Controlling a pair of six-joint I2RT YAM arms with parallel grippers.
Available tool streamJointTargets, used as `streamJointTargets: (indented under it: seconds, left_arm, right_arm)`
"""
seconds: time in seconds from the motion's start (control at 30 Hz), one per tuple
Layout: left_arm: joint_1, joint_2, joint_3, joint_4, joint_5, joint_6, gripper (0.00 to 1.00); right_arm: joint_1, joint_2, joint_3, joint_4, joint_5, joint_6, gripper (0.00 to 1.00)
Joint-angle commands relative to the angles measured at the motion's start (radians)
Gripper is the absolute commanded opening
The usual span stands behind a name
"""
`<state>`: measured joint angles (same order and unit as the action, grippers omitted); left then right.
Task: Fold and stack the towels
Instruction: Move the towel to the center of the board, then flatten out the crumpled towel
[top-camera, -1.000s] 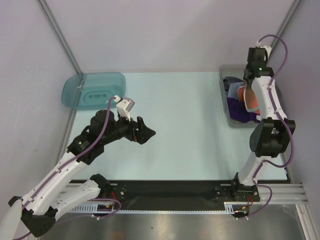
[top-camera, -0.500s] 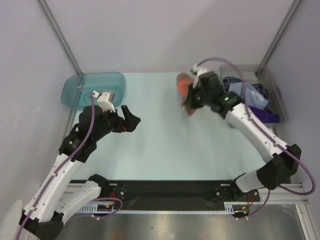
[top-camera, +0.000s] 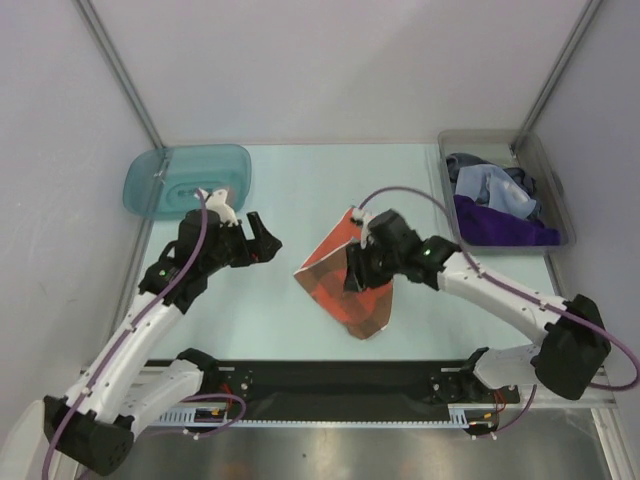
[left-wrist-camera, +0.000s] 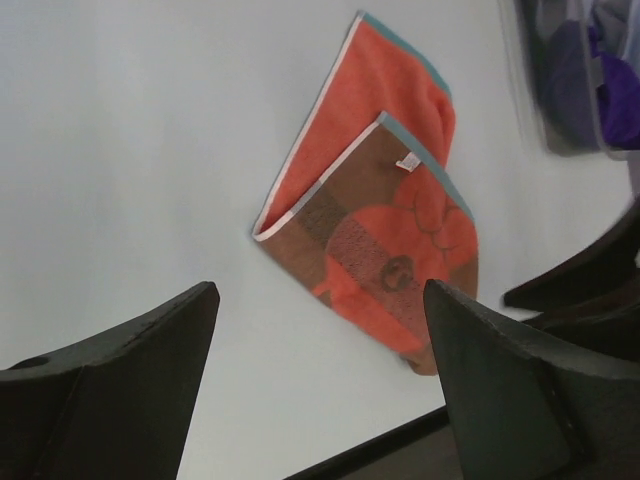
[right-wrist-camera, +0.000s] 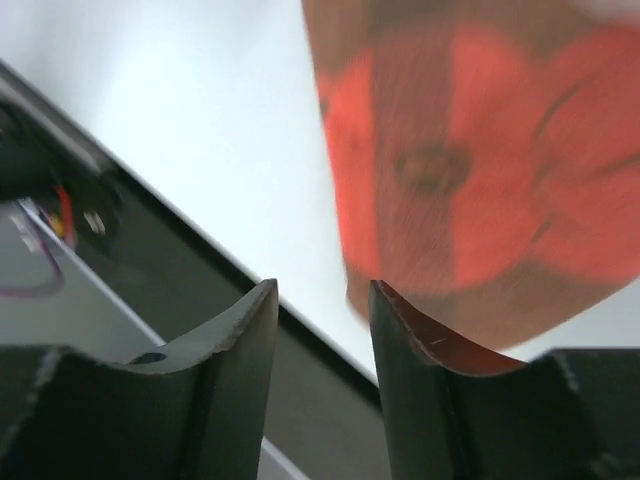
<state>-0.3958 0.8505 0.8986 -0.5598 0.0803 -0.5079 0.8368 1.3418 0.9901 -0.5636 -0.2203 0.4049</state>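
Note:
An orange-brown towel (top-camera: 335, 285) with red print lies loosely doubled over in the middle of the table, also seen in the left wrist view (left-wrist-camera: 385, 225) and, blurred, in the right wrist view (right-wrist-camera: 480, 160). My right gripper (top-camera: 354, 274) hovers over its right part, jaws parted with nothing between them (right-wrist-camera: 322, 287). My left gripper (top-camera: 264, 236) is open and empty, left of the towel and apart from it (left-wrist-camera: 318, 292). A deep purple towel (top-camera: 498, 222) and a grey-blue towel (top-camera: 488, 182) lie in the bin.
The clear grey bin (top-camera: 446, 150) stands at the back right, and a teal plastic tray (top-camera: 185, 180) at the back left. A black rail (top-camera: 340, 375) runs along the table's near edge, close below the towel's lower corner.
My right arm swung from the bin to the table's middle with the orange-brown towel, then its jaws parted and the towel now lies on the table. My left gripper drew back leftward.

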Motion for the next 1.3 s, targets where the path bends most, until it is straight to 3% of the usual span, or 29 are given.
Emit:
streamJointTargets:
  seconds: [0.0, 0.1, 0.2, 0.3, 0.43, 0.63, 0.73, 0.83, 0.97, 1.03, 1.13, 1.17, 1.23, 1.27]
  left_arm:
    - [0.009, 0.064, -0.041, 0.098, -0.016, -0.041, 0.89]
    - [0.008, 0.139, -0.105, 0.188, 0.013, -0.055, 0.86]
    - [0.006, 0.235, -0.150, 0.320, 0.071, -0.049, 0.84]
    - [0.006, 0.352, -0.087, 0.400, 0.085, -0.006, 0.83]
    - [0.006, 0.531, 0.122, 0.382, 0.095, -0.001, 0.79]
    - [0.009, 0.689, 0.224, 0.431, 0.174, 0.012, 0.79]
    - [0.014, 0.731, 0.267, 0.442, 0.213, 0.041, 0.79]
    - [0.023, 0.777, 0.305, 0.455, 0.226, 0.058, 0.80]
    - [0.069, 0.826, 0.315, 0.521, 0.292, 0.058, 0.80]
    - [0.080, 0.858, 0.318, 0.557, 0.323, 0.074, 0.80]
    - [0.084, 0.907, 0.373, 0.546, 0.345, 0.133, 0.81]
    - [0.086, 0.933, 0.393, 0.525, 0.348, 0.143, 0.80]
    - [0.084, 0.940, 0.408, 0.509, 0.358, 0.155, 0.80]
    - [0.086, 0.937, 0.401, 0.518, 0.371, 0.154, 0.81]
  right_arm:
    - [-0.140, -0.030, 0.100, 0.066, -0.005, -0.087, 0.48]
    - [-0.306, 0.083, 0.143, 0.212, -0.076, -0.149, 0.51]
    - [-0.369, 0.291, 0.302, 0.168, -0.042, -0.214, 0.50]
    - [-0.412, 0.414, 0.396, 0.136, 0.029, -0.238, 0.50]
    - [-0.508, 0.515, 0.415, 0.231, -0.112, -0.270, 0.54]
    - [-0.522, 0.733, 0.547, 0.180, -0.216, -0.386, 0.57]
    - [-0.522, 0.766, 0.559, 0.197, -0.252, -0.403, 0.55]
    - [-0.522, 0.770, 0.581, 0.192, -0.293, -0.442, 0.42]
    - [-0.515, 0.722, 0.579, 0.205, -0.388, -0.469, 0.09]
    - [-0.507, 0.691, 0.552, 0.222, -0.418, -0.479, 0.00]
    - [-0.481, 0.631, 0.515, 0.200, -0.384, -0.505, 0.00]
    - [-0.479, 0.616, 0.500, 0.205, -0.331, -0.496, 0.05]
    - [-0.502, 0.593, 0.475, 0.235, -0.245, -0.473, 0.22]
    - [-0.524, 0.596, 0.479, 0.237, -0.254, -0.462, 0.40]
